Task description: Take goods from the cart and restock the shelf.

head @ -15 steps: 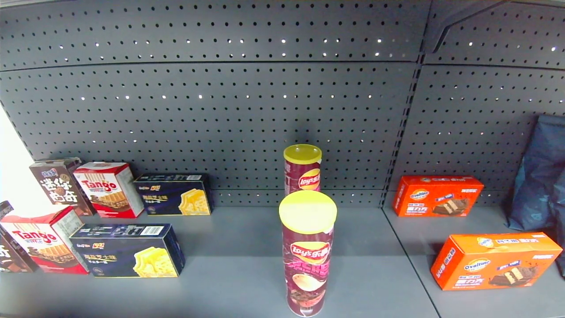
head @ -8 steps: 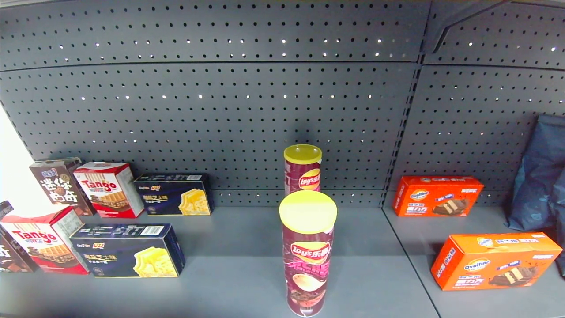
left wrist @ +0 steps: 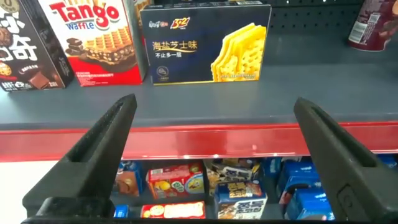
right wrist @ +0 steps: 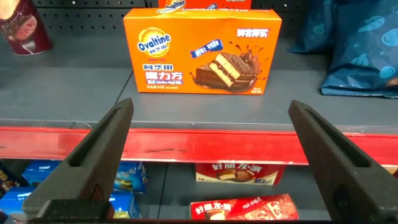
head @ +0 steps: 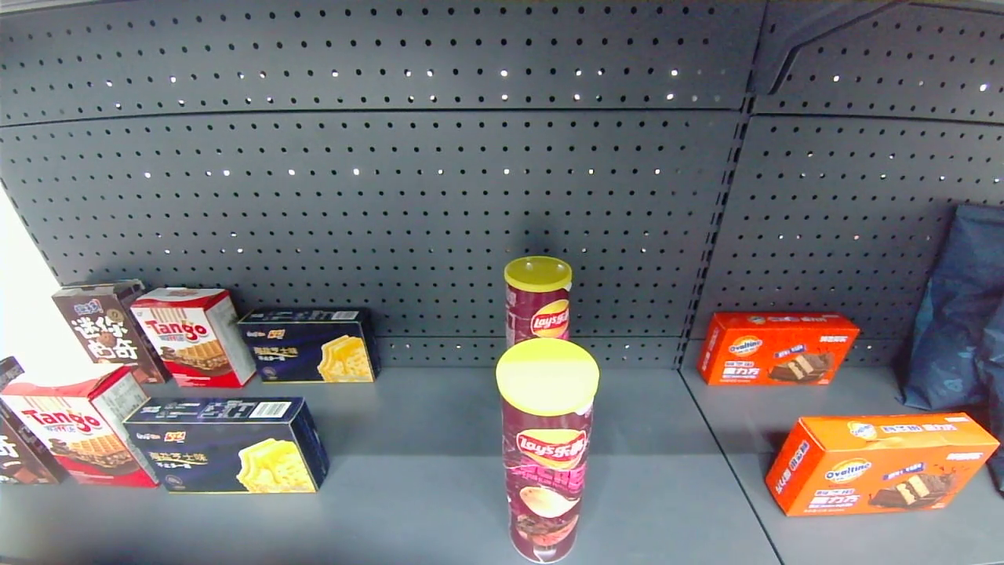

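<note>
The grey shelf (head: 423,439) holds two maroon chip cans with yellow lids, one at the front (head: 547,447) and one behind it (head: 538,302). Dark blue biscuit boxes (head: 227,445) and red wafer boxes (head: 194,336) stand at the left, orange chocolate-cake boxes (head: 878,463) at the right. My left gripper (left wrist: 214,155) is open and holds nothing, just in front of the shelf's red edge (left wrist: 205,140), facing a dark blue biscuit box (left wrist: 205,43). My right gripper (right wrist: 211,155) is open with nothing in it too, before the red edge (right wrist: 205,146), facing an orange box (right wrist: 202,50).
A perforated grey back panel (head: 392,196) closes the shelf behind. Dark blue bags (head: 961,314) lean at the far right. A lower shelf below the red edge holds several packed goods (left wrist: 205,193). Bare shelf floor lies between the boxes and the chip cans.
</note>
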Controlling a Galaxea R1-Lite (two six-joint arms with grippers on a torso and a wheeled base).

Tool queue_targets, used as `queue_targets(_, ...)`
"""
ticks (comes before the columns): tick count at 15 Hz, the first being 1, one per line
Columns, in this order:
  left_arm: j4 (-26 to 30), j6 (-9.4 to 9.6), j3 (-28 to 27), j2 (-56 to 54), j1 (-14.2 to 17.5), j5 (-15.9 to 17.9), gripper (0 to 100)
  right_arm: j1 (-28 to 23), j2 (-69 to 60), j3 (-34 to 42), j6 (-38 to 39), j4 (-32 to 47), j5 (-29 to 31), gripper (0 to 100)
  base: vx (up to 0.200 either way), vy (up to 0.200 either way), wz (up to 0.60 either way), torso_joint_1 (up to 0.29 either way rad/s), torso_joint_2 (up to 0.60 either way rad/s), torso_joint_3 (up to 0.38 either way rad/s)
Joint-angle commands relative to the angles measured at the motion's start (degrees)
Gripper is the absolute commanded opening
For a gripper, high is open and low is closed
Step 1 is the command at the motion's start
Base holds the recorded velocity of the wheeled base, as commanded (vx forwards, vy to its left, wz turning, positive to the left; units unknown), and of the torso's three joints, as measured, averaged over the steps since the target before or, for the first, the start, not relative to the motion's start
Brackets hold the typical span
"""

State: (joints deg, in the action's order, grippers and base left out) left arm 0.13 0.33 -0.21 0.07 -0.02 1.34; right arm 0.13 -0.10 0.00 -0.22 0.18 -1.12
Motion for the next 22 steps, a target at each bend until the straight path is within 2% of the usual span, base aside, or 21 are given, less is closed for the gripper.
queue_targets(1,-0.05,0.11,-0.06,-0.07,-0.06,0.15,100,-0.05,0.1,0.0,-0.04,-0.09,-0.02,100,0.0,0.0,0.0,0.0,0.0,0.0)
queue_targets(6,-0.05,0.29,-0.06,-0.07,-0.06,0.15,100,-0.05,0.1,-0.09,-0.22,0.08,-0.37,100,0.0,0.0,0.0,0.0,0.0,0.0)
queue_targets(8,-0.05,2.66,0.03,-0.07,-0.06,1.03,100,-0.05,0.1,0.0,-0.04,-0.09,-0.28,100,0.0,0.0,0.0,0.0,0.0,0.0)
queue_targets(10,-0.05,2.66,0.03,-0.07,-0.06,0.86,100,-0.05,0.1,0.0,0.04,-0.09,-0.28,100,0.0,0.0,0.0,0.0,0.0,0.0)
queue_targets(12,-0.05,1.34,-0.06,-0.07,-0.06,0.5,100,-0.05,0.1,0.0,0.04,-0.09,-0.28,100,-0.2,0.0,0.0,0.002,0.0,0.0)
queue_targets(14,-0.05,0.2,0.03,-0.07,-0.06,0.42,100,-0.05,0.1,0.0,0.04,-0.09,-0.28,100,0.0,0.0,0.0,0.0,0.0,0.0)
queue_targets(22,-0.05,0.2,-0.06,-0.07,-0.06,0.33,100,-0.05,0.1,0.0,0.04,-0.09,-0.28,100,0.0,0.025,0.0,0.0,0.0,0.0)
